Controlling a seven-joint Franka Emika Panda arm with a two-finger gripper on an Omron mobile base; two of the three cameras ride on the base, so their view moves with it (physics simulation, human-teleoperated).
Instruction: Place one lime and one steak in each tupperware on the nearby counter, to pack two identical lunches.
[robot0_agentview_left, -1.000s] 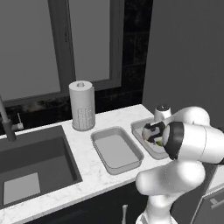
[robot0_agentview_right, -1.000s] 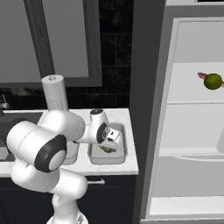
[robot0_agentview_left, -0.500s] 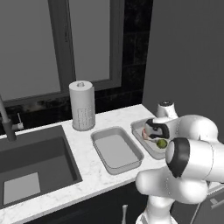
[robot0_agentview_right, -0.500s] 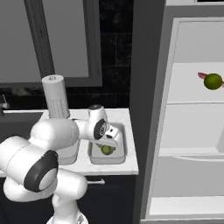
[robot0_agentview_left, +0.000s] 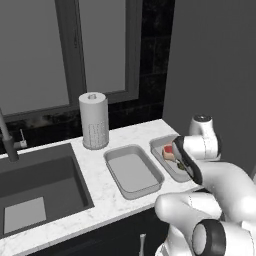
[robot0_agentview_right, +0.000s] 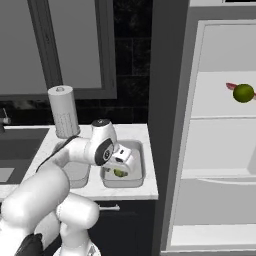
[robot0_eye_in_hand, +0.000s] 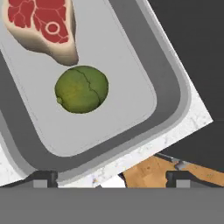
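Hand view: round green lime (robot0_eye_in_hand: 82, 89) beside raw red steak (robot0_eye_in_hand: 42, 27) in grey tupperware (robot0_eye_in_hand: 171, 94), jaws wide w/ nothing held; lime firm, rolls—prob pinch across middle.

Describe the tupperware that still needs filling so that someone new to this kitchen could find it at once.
Start at the white marble counter right of the dark sink. Two grey rectangular tupperwares sit side by side in front of the paper towel roll. The one you want is the empty tupperware nearer the sink; its neighbour, the filled tupperware, already holds a steak and a lime.
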